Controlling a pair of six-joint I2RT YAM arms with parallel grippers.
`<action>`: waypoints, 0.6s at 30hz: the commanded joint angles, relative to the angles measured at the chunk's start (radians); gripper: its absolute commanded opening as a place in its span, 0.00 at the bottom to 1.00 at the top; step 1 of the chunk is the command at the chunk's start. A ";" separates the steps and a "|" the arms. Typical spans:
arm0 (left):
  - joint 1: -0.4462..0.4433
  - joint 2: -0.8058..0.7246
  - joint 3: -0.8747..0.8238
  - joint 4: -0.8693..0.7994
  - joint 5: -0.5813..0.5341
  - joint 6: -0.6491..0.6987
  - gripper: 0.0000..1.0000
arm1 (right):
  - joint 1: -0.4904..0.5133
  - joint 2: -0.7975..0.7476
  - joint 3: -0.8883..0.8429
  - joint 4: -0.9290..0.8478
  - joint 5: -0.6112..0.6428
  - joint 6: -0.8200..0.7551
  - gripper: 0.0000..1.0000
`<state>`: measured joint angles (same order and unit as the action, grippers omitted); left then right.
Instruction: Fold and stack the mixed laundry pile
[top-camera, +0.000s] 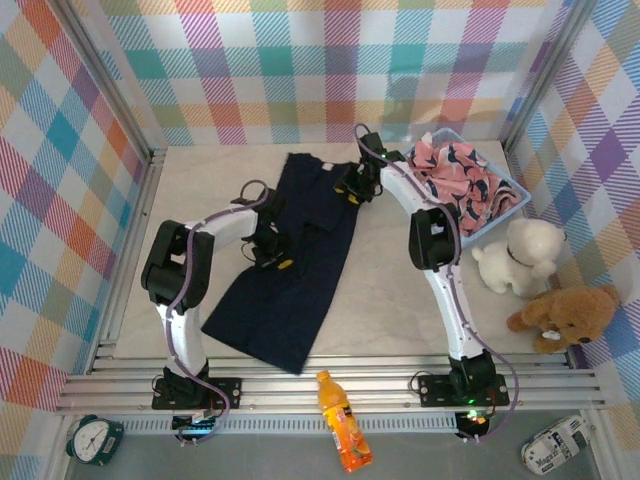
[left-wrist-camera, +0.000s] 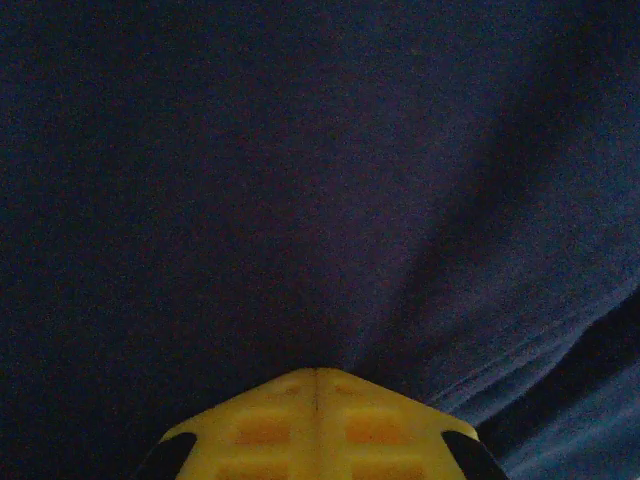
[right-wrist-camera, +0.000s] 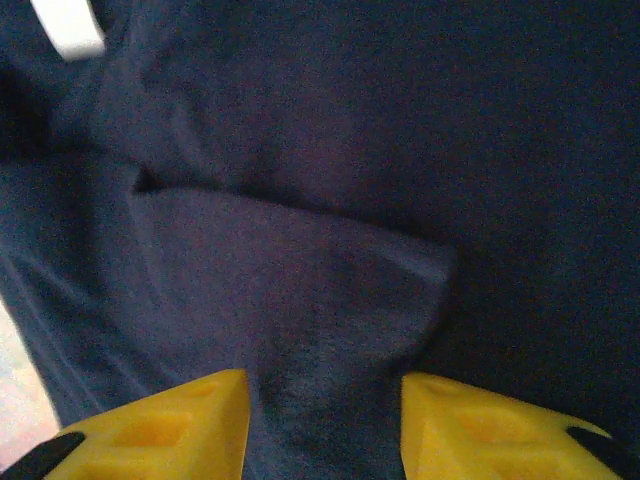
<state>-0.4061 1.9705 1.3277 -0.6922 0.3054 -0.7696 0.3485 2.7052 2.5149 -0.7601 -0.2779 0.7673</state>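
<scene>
The navy dress lies spread lengthwise on the table, top at the far end. My left gripper (top-camera: 272, 255) is down on its left edge. In the left wrist view its yellow fingers meet tip to tip, and the left gripper (left-wrist-camera: 316, 372) is shut on the navy cloth (left-wrist-camera: 300, 180), whose creases run toward the tips. My right gripper (top-camera: 352, 188) is at the dress's far right edge. There the right gripper (right-wrist-camera: 325, 385) has closed partway, with a raised fold of the dress between its fingers. The pink printed garment (top-camera: 455, 180) lies bunched in the basket.
The light blue basket (top-camera: 517, 195) stands at the back right. A white teddy bear (top-camera: 520, 255) and a brown one (top-camera: 565, 318) sit to the right. An orange bottle (top-camera: 340, 435) and an alarm clock (top-camera: 95, 438) lie below the front rail. A white label (right-wrist-camera: 70, 25) shows on the dress.
</scene>
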 joint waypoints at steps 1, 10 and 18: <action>-0.049 0.054 0.092 0.057 0.108 -0.154 0.00 | 0.002 0.180 0.200 0.012 -0.091 0.052 0.44; 0.008 0.111 0.522 -0.142 0.015 -0.065 0.48 | -0.030 -0.173 -0.074 0.113 -0.094 -0.076 0.48; 0.090 0.312 0.668 -0.053 -0.001 -0.031 0.39 | 0.017 -0.548 -0.582 0.014 -0.055 -0.172 0.48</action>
<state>-0.3244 2.1834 1.9690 -0.7326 0.3241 -0.8330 0.3286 2.2631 2.0678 -0.7013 -0.3470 0.6594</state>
